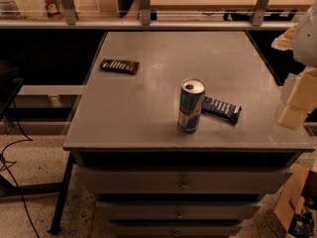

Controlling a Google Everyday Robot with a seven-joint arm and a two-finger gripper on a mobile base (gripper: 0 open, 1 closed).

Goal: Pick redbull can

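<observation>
The redbull can (190,106) stands upright near the front edge of the grey table (148,103), slim, blue and silver with a red mark and a silver top. A dark snack bar wrapper (222,109) lies just behind and to the right of it, touching or nearly touching it. My gripper (296,103) shows at the right edge of the view as pale blocky parts, well to the right of the can and apart from it, holding nothing that I can see.
A second dark snack bar wrapper (119,66) lies at the table's back left. A shelf rail (148,23) runs behind the table. Drawers (184,182) sit under the top. A cardboard box (297,205) stands on the floor at the right, cables (15,157) at the left.
</observation>
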